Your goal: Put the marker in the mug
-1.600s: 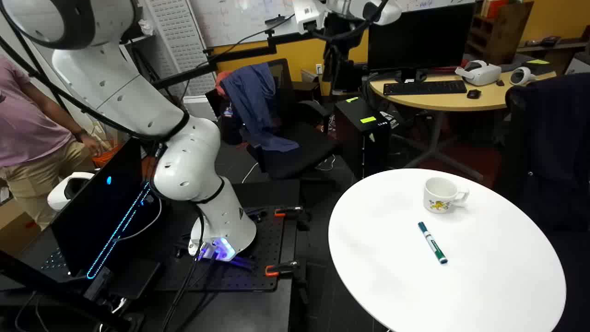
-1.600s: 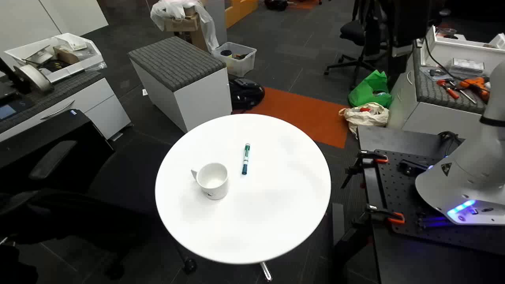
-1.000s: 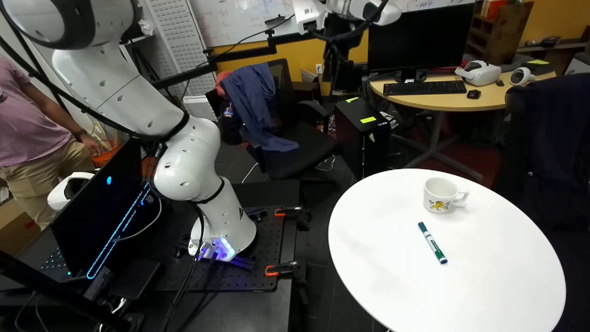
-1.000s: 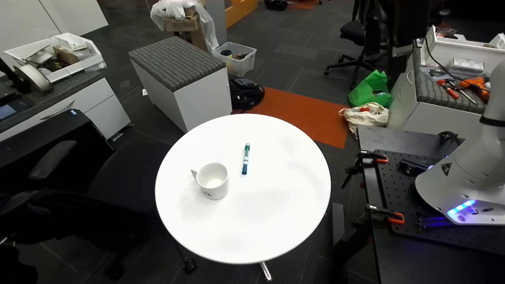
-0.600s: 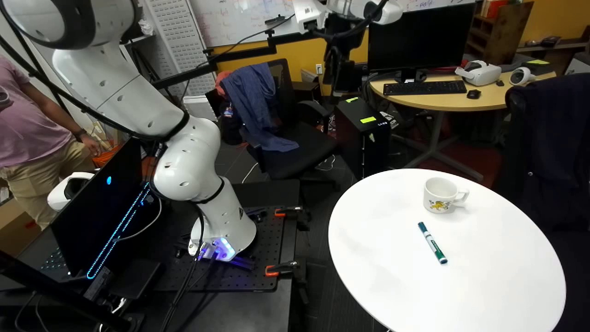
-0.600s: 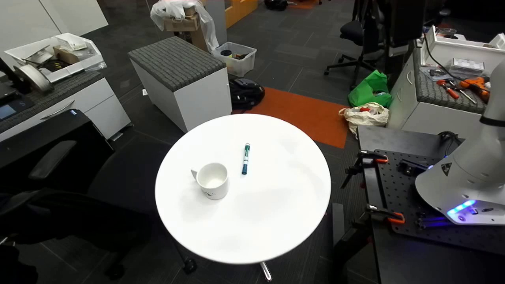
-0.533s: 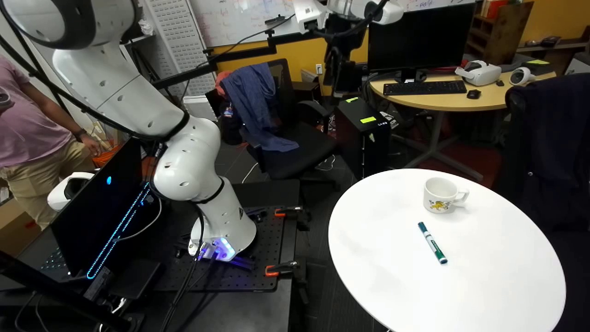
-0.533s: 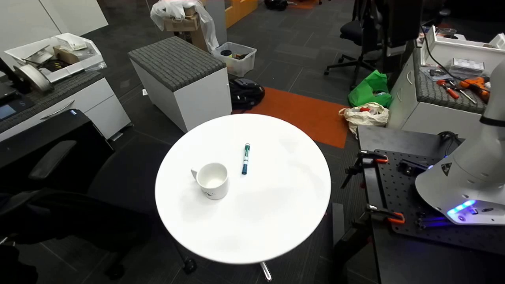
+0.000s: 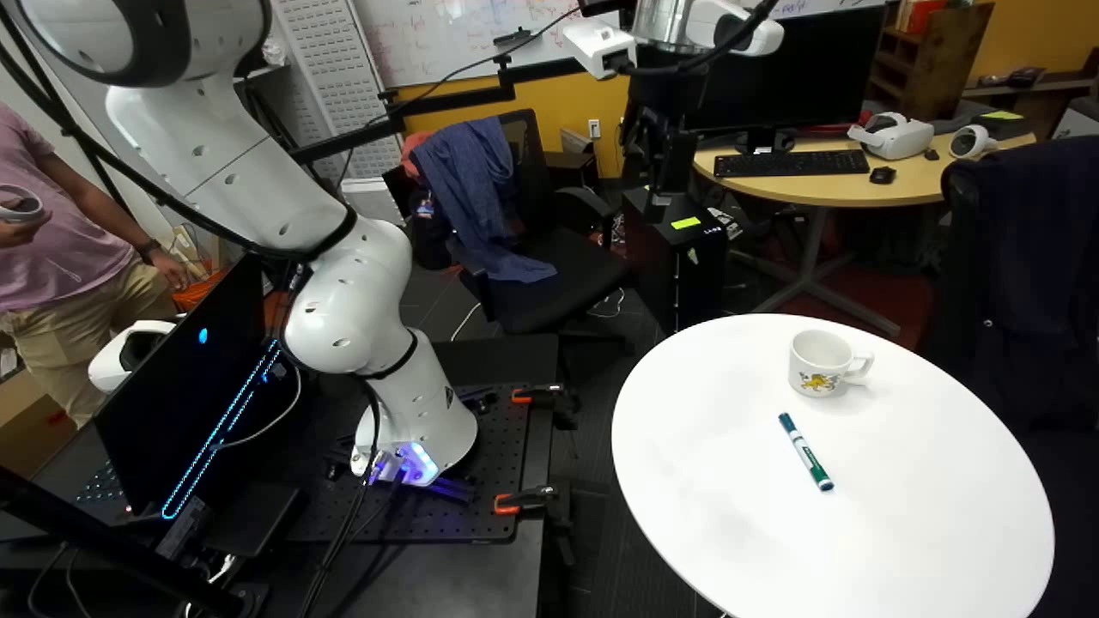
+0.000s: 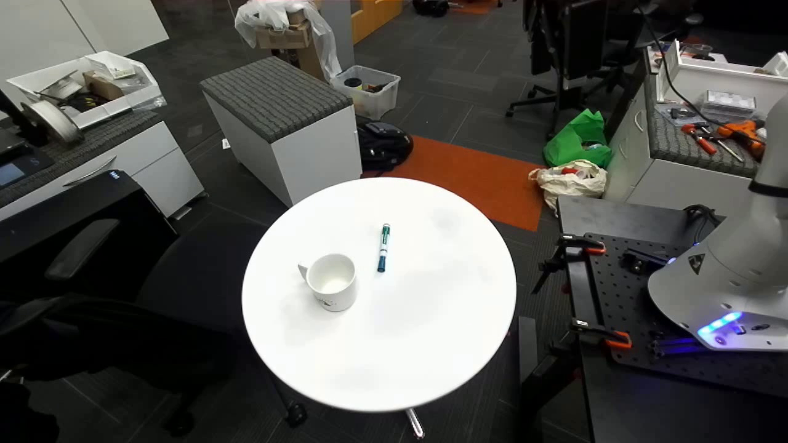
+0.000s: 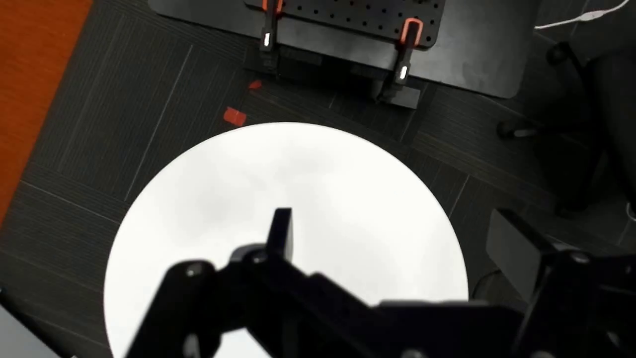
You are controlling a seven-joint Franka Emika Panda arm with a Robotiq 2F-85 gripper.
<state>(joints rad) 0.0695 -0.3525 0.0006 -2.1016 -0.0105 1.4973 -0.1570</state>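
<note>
Reach stage, it seems: your Robotiq gripper hangs empty, fingers wide apart, green marker below it on the round white table, near the printed mug; next you likely need to line up over the green marker and descend.

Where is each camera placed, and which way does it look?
Wrist view: behind the open black claw seen at bottom, facing down at the round white table.
In an exterior view: raised, facing down across the table; white robot arm and claw show.
In an exterior view: raised, facing roughly the opposite way; the arm's white base shows, claw unclear.
Both exterior views share the table, squat white mug and slim green marker.
</note>
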